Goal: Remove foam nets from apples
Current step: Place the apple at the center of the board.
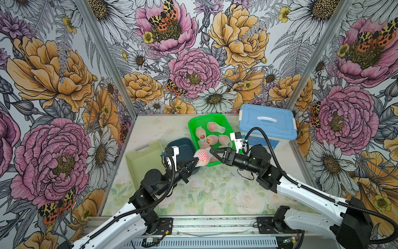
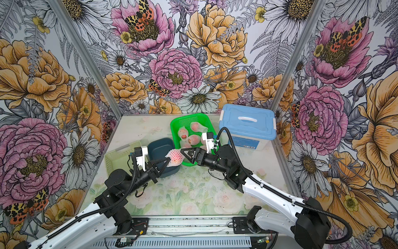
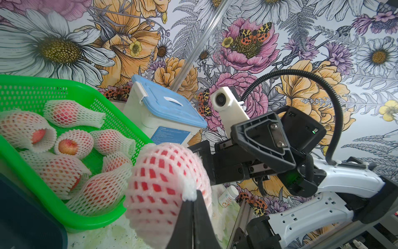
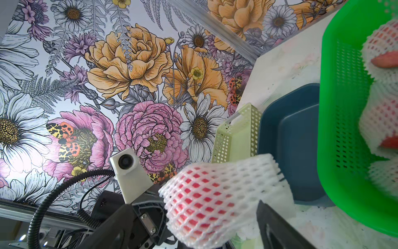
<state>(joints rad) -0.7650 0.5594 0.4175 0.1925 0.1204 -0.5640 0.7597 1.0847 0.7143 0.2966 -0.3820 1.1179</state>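
Observation:
One apple in a white foam net hangs in the air between both arms, over the near edge of the green basket. My left gripper is shut on a pinch of that net's edge. My right gripper comes in from the other side with its jaws wide apart, open, and the netted apple lies just ahead of them. One right finger shows beside the net's loose end; the other shows too. Several more netted apples lie in the basket.
A dark blue tub stands just left of the basket, under the left gripper. A pale green perforated crate sits further left. A white box with a blue lid stands at the back right, behind the right arm.

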